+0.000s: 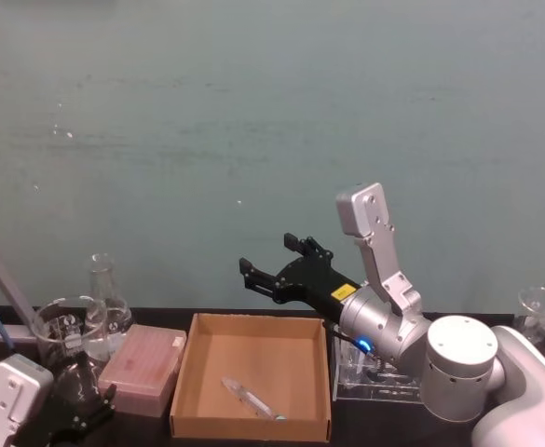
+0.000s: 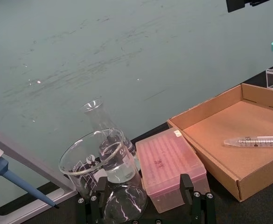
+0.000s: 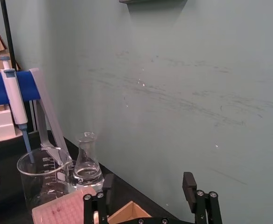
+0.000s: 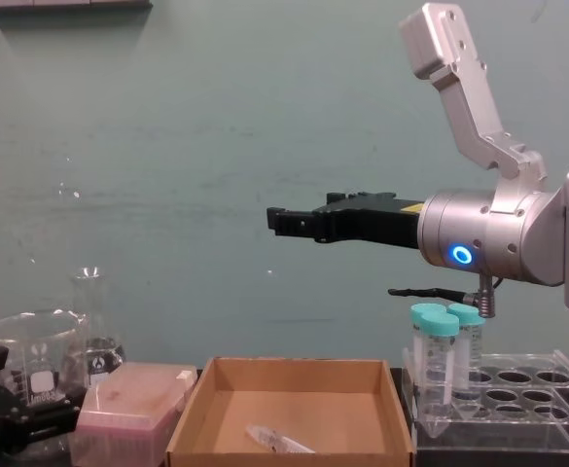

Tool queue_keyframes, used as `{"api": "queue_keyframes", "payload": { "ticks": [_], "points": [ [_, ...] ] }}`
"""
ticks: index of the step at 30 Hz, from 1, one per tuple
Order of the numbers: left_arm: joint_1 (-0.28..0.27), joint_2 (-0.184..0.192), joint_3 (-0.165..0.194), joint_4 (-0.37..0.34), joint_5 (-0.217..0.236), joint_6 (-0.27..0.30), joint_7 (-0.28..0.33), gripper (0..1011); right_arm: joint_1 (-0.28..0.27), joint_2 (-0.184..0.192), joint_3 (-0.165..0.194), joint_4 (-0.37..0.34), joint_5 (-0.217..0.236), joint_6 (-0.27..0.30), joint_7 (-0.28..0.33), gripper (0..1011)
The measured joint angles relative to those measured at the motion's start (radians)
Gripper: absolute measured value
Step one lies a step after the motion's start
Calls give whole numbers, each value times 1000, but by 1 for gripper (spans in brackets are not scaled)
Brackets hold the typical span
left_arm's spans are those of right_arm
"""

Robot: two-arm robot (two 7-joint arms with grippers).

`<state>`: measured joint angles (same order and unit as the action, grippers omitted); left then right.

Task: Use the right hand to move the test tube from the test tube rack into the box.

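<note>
The slim clear test tube lies on its side on the floor of the brown cardboard box. My right gripper hangs well above the box, open and holding nothing, pointing toward the teal wall. The clear test tube rack stands just right of the box and holds three wider teal-capped tubes. My left gripper rests low at the front left, open.
A pink translucent box sits against the cardboard box's left wall. Left of it stand a glass beaker and a conical flask. A pipette hangs at the far left.
</note>
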<state>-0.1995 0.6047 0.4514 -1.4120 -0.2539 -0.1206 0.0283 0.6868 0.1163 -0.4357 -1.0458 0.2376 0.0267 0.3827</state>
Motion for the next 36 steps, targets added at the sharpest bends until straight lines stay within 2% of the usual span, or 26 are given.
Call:
{"api": "queue_keyframes", "payload": {
  "ticks": [4, 18, 23, 26, 28, 31, 36],
  "points": [
    [0, 0, 0, 0, 0, 0, 0, 1000, 0, 0, 0, -1, 1, 0, 0, 998],
    [0, 0, 0, 0, 0, 0, 0, 1000, -9, 5, 4, -14, -2, 0, -4, 1000],
    [0, 0, 0, 0, 0, 0, 0, 1000, -43, 22, 30, -78, -6, 4, -36, 1000],
    [0, 0, 0, 0, 0, 0, 0, 1000, -94, 41, 66, -161, -1, -13, -64, 1000],
    [0, 0, 0, 0, 0, 0, 0, 1000, -105, 45, 72, -177, 1, -15, -69, 1000],
    [0, 0, 0, 0, 0, 0, 0, 1000, -170, 70, 111, -267, 7, -13, -98, 1000],
    [0, 0, 0, 0, 0, 0, 0, 1000, -247, 104, 152, -344, 5, 5, -135, 1000]
  ]
}}
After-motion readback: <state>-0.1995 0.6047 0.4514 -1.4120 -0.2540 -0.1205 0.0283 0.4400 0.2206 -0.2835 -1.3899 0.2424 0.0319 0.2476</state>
